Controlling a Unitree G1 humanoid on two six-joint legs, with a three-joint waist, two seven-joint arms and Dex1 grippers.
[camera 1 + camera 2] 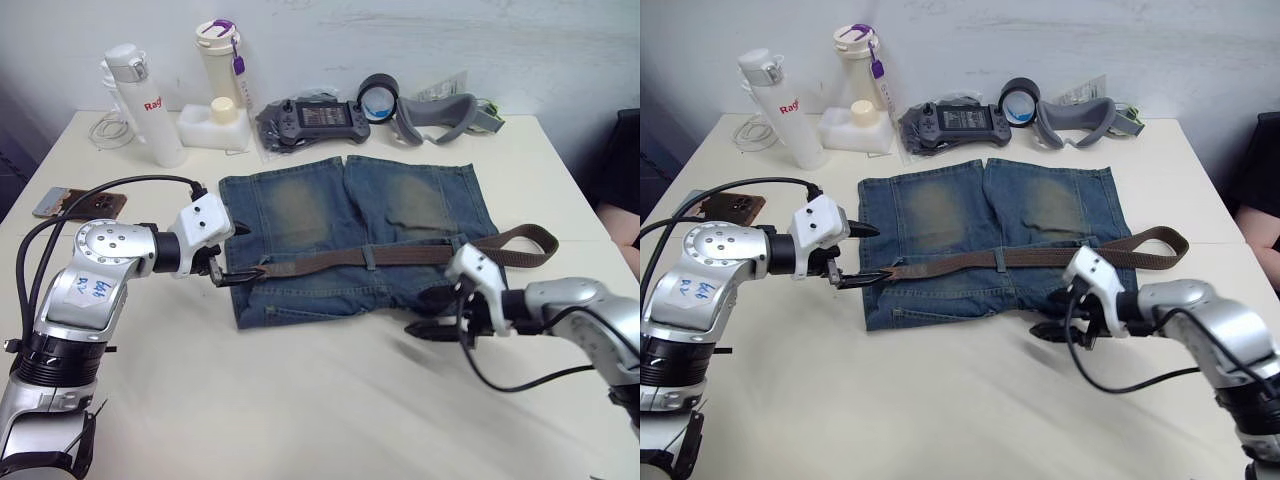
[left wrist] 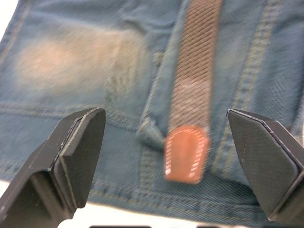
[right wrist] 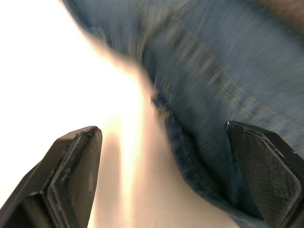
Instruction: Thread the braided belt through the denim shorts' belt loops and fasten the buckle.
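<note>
The denim shorts (image 1: 330, 215) lie flat on the table, waistband nearest me. The braided belt (image 1: 420, 255) runs along the waistband and passes under two of the belt loops (image 1: 370, 257). Its right part curls back past the shorts' right edge. The belt's tan tip (image 2: 186, 154) rests on the denim near the left side. My left gripper (image 1: 252, 250) is open around that tip, one finger on each side, without closing on it. My right gripper (image 1: 415, 312) is open and low over the waistband's right corner. The buckle is hidden.
Along the table's back stand two bottles (image 1: 140, 100), a white container (image 1: 213, 125), a game controller (image 1: 315, 120), a tape roll (image 1: 380, 95) and a grey padded band (image 1: 440, 115). A phone (image 1: 80, 203) lies at the left. A person's sleeve (image 1: 625, 180) is at the right edge.
</note>
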